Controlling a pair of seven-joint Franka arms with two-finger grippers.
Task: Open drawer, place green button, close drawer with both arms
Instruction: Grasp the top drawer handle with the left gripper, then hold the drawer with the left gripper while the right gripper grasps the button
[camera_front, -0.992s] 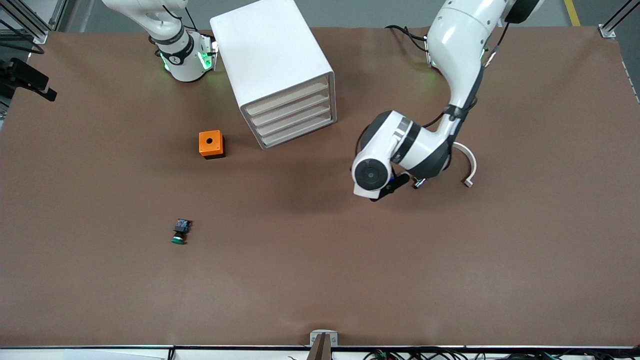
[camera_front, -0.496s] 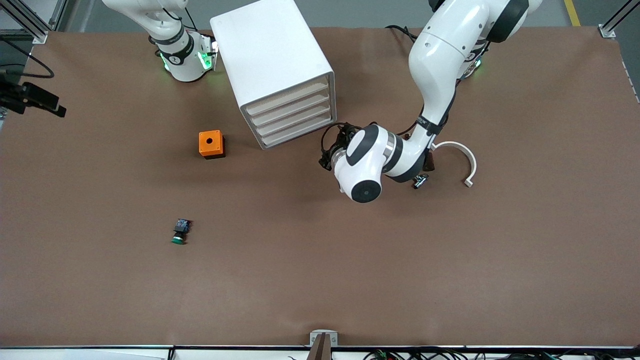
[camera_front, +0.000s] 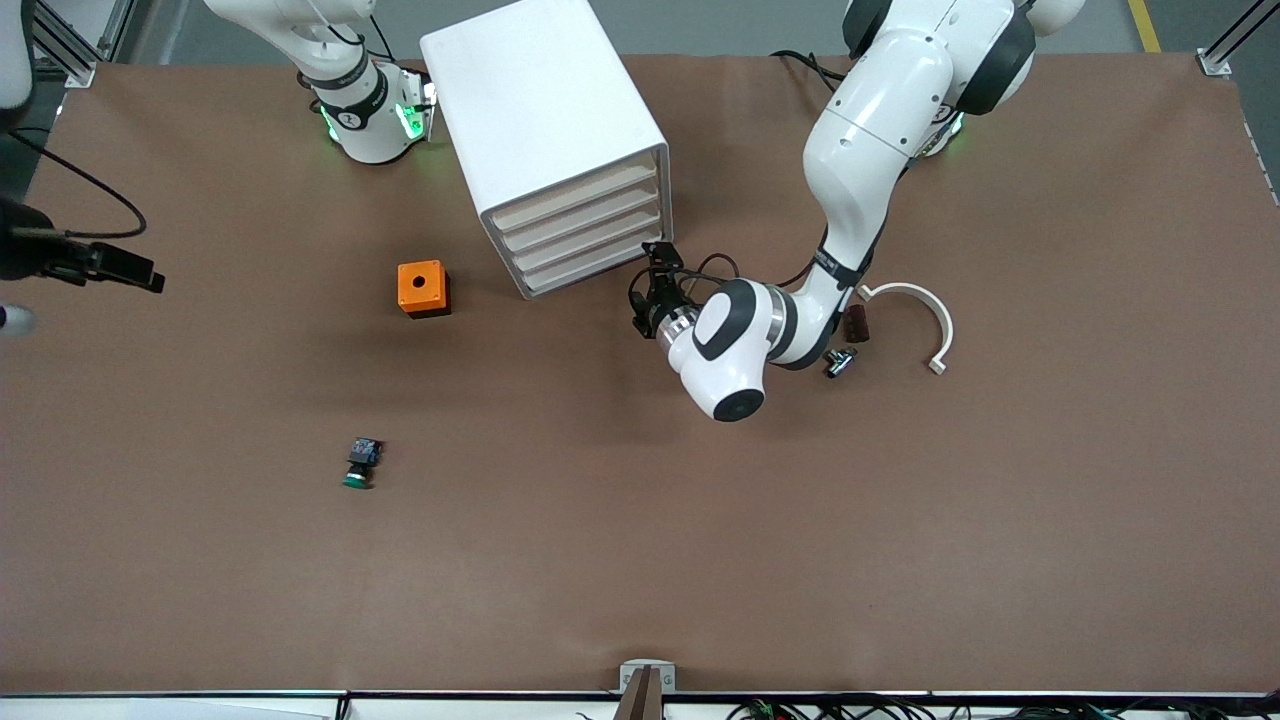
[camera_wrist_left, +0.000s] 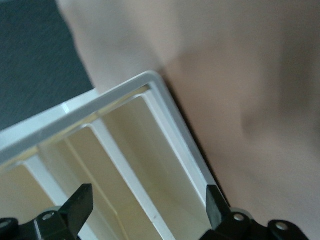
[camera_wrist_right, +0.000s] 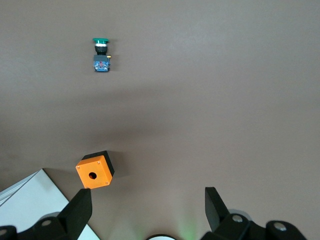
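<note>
The left gripper (camera_front: 652, 290), fingers spread, faces the drawers (camera_front: 583, 232) and should square up on one front before pulling straight, while the right gripper (camera_wrist_right: 145, 212), also spread, is moving lower but still aloft and the button (camera_front: 360, 464) lies on the bench (camera_front: 900, 520) nearer the camera.

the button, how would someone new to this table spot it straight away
Start at the white drawer cabinet near the robots' bases, then find the orange box beside it, toward the right arm's end. The button lies alone, nearer the front camera than that box: tiny, with a round green cap on a black-and-blue body.
</note>
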